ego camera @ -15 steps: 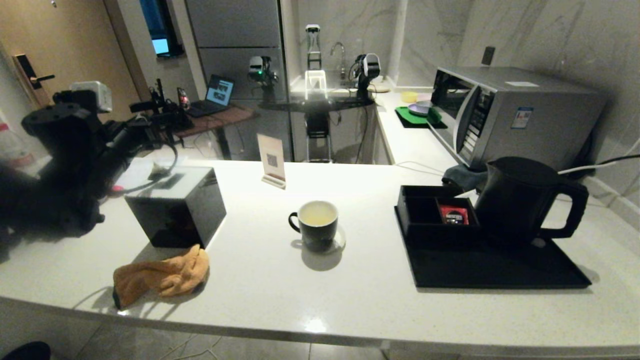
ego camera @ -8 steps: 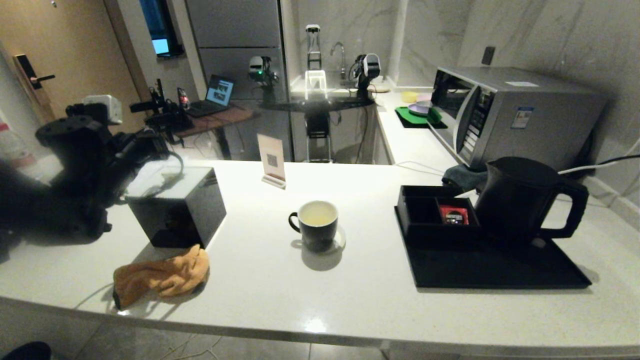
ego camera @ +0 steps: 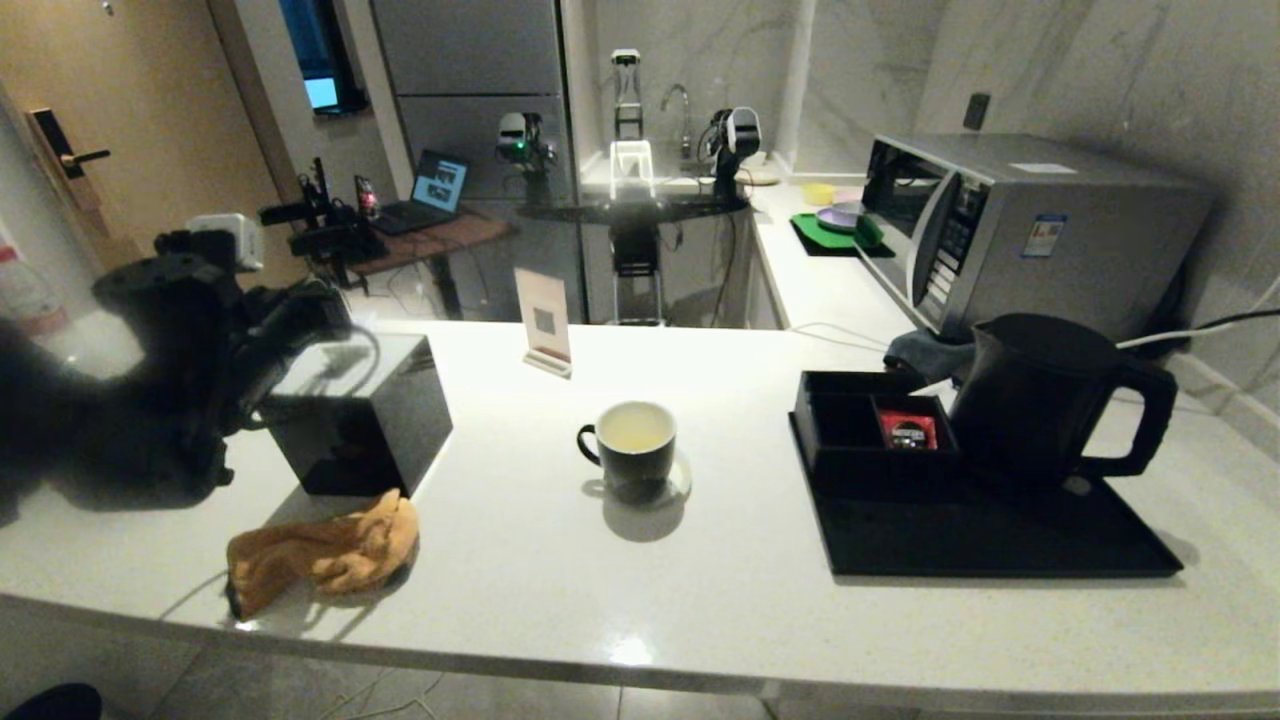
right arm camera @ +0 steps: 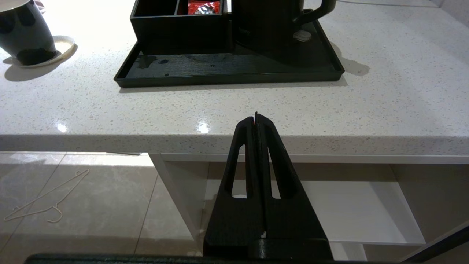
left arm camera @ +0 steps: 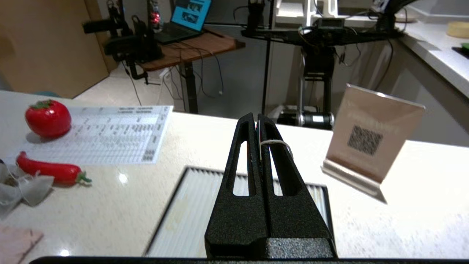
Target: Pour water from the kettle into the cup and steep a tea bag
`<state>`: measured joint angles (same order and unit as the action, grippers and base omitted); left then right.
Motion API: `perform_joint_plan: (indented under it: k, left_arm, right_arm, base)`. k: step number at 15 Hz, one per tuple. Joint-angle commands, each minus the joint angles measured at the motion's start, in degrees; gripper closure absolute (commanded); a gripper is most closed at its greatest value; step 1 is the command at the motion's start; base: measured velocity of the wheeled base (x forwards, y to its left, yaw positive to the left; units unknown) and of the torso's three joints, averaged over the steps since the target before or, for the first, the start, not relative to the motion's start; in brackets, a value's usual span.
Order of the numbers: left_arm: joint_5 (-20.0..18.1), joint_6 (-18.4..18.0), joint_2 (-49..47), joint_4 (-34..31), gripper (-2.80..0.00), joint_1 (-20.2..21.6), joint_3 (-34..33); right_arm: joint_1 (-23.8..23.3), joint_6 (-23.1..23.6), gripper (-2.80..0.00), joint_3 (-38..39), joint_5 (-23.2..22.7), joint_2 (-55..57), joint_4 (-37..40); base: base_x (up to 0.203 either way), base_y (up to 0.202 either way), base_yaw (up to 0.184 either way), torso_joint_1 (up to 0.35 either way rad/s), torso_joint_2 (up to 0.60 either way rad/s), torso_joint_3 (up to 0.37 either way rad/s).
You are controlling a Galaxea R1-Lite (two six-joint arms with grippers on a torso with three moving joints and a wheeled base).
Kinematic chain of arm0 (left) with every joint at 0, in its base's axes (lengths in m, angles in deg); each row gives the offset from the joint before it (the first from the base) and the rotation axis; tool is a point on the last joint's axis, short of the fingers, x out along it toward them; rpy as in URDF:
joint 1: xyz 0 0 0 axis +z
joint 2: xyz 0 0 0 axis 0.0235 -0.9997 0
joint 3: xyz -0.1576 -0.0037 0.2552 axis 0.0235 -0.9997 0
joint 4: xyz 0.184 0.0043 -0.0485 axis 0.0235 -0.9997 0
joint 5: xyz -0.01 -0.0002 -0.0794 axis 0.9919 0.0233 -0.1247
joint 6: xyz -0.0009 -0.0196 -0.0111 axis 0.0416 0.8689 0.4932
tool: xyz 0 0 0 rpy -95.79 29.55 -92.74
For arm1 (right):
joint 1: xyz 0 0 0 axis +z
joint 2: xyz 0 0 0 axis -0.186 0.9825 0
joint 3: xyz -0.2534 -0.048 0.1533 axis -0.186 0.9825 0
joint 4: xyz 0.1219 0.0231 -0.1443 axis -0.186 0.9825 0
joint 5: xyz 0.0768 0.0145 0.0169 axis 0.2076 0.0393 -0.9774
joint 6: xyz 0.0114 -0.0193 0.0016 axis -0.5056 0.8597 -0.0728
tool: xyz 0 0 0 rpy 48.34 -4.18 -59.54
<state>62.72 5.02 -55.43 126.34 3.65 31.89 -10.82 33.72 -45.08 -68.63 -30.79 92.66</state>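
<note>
**Left arm over the black box, jaws pinched on a string**

At the far left the left arm (ego camera: pixel 190 340) hangs above the desk (ego camera: pixel 620 590), beside and partly over a black box (ego camera: pixel 355 415). In its wrist view the left gripper (left arm camera: pixel 258 123) has its jaws pressed together, with a thin pale string (left arm camera: pixel 275 142) looped round one finger near the tip; whether the tea bag hangs from it cannot be told. Beyond the gripper lie a red tomato (left arm camera: pixel 48 118), a red chilli (left arm camera: pixel 49 171) and a printed sheet (left arm camera: pixel 110 135), with a QR card stand (left arm camera: pixel 370 141) further along. An orange cloth (ego camera: pixel 320 550) lies crumpled in front of the box.

Mid-desk stands the cup (ego camera: pixel 632 450) on a small coaster (ego camera: pixel 681 483), handle facing left, pale yellowish water (ego camera: pixel 635 428) inside.

To the right a black tray (ego camera: pixel 1000 535) carries a compartment box (ego camera: pixel 860 425) with a red packet (ego camera: pixel 908 430) in one section, and just beside it the kettle (ego camera: pixel 1040 400), upright, handle facing right. A microwave (ego camera: pixel 1020 230) sits behind.

The right gripper (right arm camera: pixel 256 116) rests low before the desk edge, well apart from the tray, jaws together and empty.
</note>
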Motion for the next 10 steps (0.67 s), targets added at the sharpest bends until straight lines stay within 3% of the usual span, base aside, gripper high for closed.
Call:
perform_joint_plan:
  k: [1,3,10]
  left_arm:
    - [0.03,0.07,-0.09,2.16,0.0,-0.09,-2.79]
    - [0.11,0.16,-0.15,5.29,0.0,0.08,-5.13]
    - [0.29,0.25,0.08,5.39,0.0,0.76,-0.76]
  right_arm:
    - [0.01,-0.02,0.0,0.01,0.02,0.07,0.05]
    - [0.01,-0.02,0.0,0.03,0.02,0.07,0.05]
    - [0.01,-0.02,0.0,-0.04,0.02,0.07,0.05]
  base:
    - [0.0,0.0,0.0,0.0,0.0,0.0]
    - [0.0,0.0,0.0,0.0,0.0,0.0]
    - [0.0,0.0,0.0,0.0,0.0,0.0]
